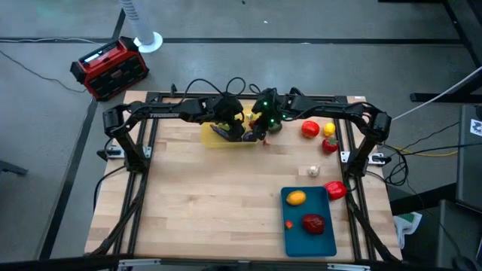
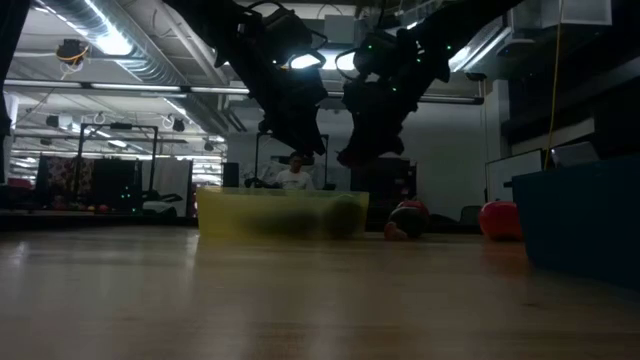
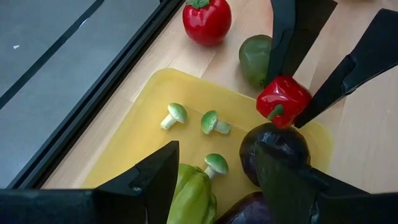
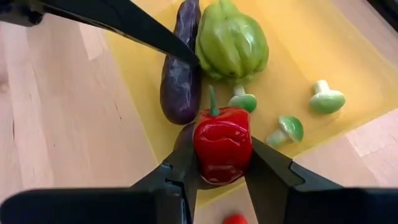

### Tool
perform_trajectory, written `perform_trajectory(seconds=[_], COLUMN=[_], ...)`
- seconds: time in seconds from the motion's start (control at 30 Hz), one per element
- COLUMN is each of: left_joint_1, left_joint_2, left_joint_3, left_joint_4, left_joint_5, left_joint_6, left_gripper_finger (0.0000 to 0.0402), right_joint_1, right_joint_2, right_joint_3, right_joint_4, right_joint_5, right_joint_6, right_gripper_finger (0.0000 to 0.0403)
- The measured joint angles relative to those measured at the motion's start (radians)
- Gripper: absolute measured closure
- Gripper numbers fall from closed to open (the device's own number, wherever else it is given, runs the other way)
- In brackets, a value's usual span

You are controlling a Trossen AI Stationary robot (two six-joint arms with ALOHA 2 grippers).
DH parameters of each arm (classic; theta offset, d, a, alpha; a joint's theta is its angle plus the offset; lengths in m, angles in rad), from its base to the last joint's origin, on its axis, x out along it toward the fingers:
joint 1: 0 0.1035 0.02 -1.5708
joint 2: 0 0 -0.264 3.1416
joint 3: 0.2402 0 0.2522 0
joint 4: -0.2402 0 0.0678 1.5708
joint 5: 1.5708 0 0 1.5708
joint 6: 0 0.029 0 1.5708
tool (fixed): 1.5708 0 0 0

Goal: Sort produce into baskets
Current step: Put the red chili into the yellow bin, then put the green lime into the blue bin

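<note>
The translucent yellow tray (image 1: 215, 139) lies at the table's far middle. It holds a green pepper (image 4: 231, 43), a purple eggplant (image 4: 180, 78), a second dark eggplant (image 3: 273, 146) and three small green mushrooms (image 3: 214, 122). My right gripper (image 4: 217, 168) is shut on a red pepper (image 4: 222, 146) just above the tray's right edge. My left gripper (image 3: 217, 186) is open over the tray. Its fingers (image 4: 137, 28) hang in the air well above the long eggplant and the green pepper. My right gripper pinches the red pepper by its two opposite sides (image 4: 239, 155) between its two fingers. The fingers slant down from the table's right. The pepper is lifted clear over the tray's edge, its green stem (image 3: 273, 112) pointing down and away from the wrist.
A teal tray (image 1: 320, 241) at the near right holds an orange fruit (image 1: 297, 198) and a red one (image 1: 313, 223). Another red pepper (image 1: 336, 190) and a garlic (image 1: 312, 171) lie beside it. A tomato (image 1: 309, 129), a lemon (image 1: 329, 129) and a green fruit (image 3: 255, 59) lie right of the yellow tray.
</note>
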Motion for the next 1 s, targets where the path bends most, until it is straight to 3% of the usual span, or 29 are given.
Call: perform_trajectory(seconds=[0.2, 0.6, 1.0], left_joint_1=[0.0, 0.0, 0.0], left_joint_2=[0.0, 0.0, 0.0], left_joint_3=[0.0, 0.0, 0.0], left_joint_4=[0.0, 0.0, -0.001], left_joint_5=[0.0, 0.0, 0.0], left_joint_6=[0.0, 0.0, 0.0], left_gripper_finger=[0.0196, 0.0196, 0.0196], right_joint_1=[0.0, -0.004, -0.049], right_joint_2=[0.0, 0.0, 0.0], right_joint_3=[0.0, 0.0, 0.0], right_joint_4=[-0.001, -0.009, -0.243], right_joint_5=[0.001, 0.078, 0.137], right_joint_6=[0.0, -0.001, -0.193], right_gripper_finger=[0.0275, 0.0139, 0.0109])
